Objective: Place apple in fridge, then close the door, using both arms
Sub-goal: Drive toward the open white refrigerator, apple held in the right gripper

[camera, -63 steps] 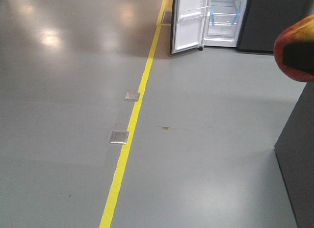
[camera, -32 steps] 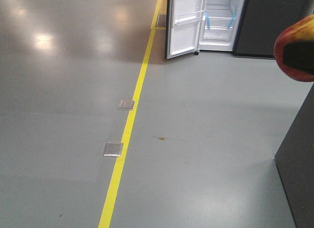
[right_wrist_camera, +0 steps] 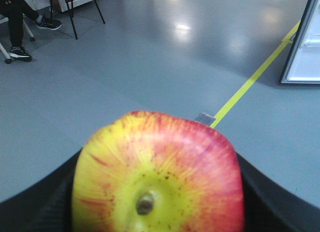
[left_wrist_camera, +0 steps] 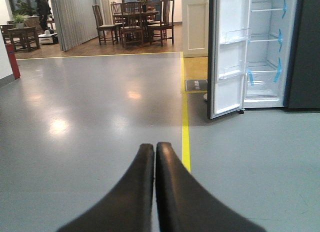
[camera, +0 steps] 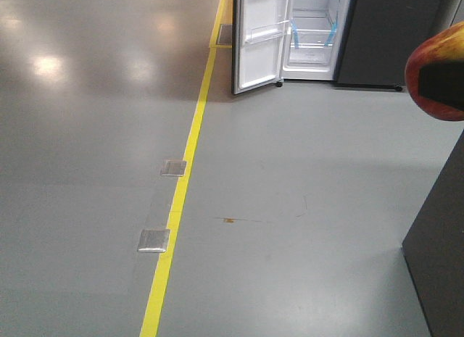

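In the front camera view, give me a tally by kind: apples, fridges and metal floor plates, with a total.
Apple: 1
Fridge: 1
Floor plates: 3
Total: 5

apple cropped at right edge, fridge top cropped

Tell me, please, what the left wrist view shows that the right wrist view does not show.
Only the left wrist view: the left gripper, shut and empty, the fridge with white shelves and blue tape, and wooden chairs far back. Only the right wrist view: the apple clamped between the right gripper's black fingers, and a seated person's legs. Both: the grey floor, the yellow line and the open door's white inner side.
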Motion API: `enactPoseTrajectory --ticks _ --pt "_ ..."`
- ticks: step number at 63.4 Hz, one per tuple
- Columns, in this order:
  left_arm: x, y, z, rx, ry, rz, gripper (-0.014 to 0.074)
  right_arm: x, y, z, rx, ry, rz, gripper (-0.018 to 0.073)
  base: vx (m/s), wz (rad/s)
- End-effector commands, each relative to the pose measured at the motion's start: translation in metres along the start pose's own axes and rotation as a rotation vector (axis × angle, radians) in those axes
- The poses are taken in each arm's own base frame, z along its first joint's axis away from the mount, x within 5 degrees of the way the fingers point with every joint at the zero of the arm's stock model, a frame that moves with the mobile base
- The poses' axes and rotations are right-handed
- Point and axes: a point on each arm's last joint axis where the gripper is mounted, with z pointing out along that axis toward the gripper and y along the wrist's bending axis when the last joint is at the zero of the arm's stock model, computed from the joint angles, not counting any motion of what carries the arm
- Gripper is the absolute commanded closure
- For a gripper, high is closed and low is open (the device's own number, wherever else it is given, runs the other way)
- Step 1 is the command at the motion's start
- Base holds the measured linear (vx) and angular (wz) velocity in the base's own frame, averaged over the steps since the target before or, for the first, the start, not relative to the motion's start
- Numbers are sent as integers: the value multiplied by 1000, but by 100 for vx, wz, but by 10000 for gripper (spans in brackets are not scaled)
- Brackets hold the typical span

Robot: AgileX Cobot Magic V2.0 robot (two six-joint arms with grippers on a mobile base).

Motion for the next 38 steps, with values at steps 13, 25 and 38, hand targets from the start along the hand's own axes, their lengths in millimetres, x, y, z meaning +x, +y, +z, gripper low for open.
enactPoseTrajectory --ticks 13,25,38 --pt "-1 0 0 -5 -70 -16 603 -12 2 -7 14 -97 3 566 18 -7" --pt "-1 0 0 -5 -70 -16 603 -12 2 -7 14 -97 3 566 18 -6" --pt "-1 0 0 -5 -70 -16 603 -12 2 -7 14 -97 3 566 17 -4"
